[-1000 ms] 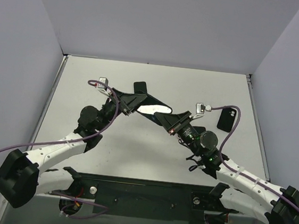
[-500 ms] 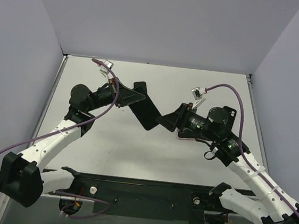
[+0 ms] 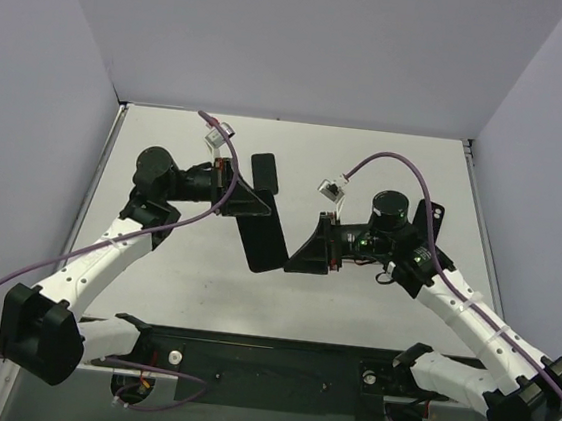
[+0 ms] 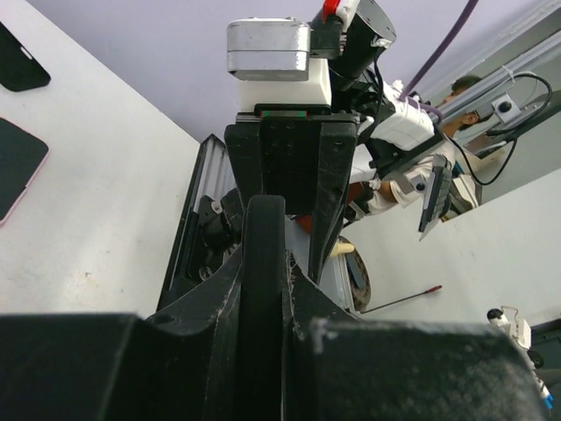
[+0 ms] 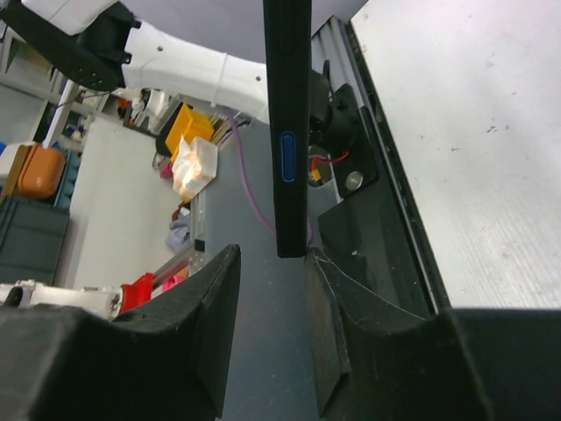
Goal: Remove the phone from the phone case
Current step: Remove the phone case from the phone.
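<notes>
**Centre of the overhead view.** We are clamping the phone (image 3: pixel 263 241) edgewise in the left gripper (image 3: pixel 249 209), holding it off the table (image 3: pixel 387 161) so that its lower end is hanging free for the right gripper (image 3: pixel 292 260), whose fingers are standing apart, gripping nothing.

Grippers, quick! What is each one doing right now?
Left gripper: shut on the phone.
Right gripper: open, with a finger on each side of the phone's end.
</notes>
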`<state>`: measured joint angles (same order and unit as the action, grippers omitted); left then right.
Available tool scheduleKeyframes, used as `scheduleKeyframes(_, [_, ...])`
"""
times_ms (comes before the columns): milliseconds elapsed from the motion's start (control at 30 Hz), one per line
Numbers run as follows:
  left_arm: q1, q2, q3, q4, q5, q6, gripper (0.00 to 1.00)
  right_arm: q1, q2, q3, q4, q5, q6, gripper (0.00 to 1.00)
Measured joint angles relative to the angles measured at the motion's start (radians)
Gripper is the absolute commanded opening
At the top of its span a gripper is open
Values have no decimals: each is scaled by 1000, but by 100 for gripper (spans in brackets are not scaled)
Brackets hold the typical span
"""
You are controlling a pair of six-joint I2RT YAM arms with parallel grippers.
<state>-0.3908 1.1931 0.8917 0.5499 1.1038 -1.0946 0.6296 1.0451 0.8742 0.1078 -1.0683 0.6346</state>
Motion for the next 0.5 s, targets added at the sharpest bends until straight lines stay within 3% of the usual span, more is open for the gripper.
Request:
scheduleKeyframes(300, [0,-9,45,-34,26,-1,0,67,70,31,31,-29,8,20])
scheduleKeyframes(367, [0,-11,46,-34,26,-5,0,72,76,37,34,-30,10,10])
scheduleKeyframes(400, [0,-13,46,-34,26,-10,0,72,78,37,37,-29,7,0])
scheduleKeyframes(500, [2,-17,46,-28,30,-40,0,82,79,42,41,-34,-19,0])
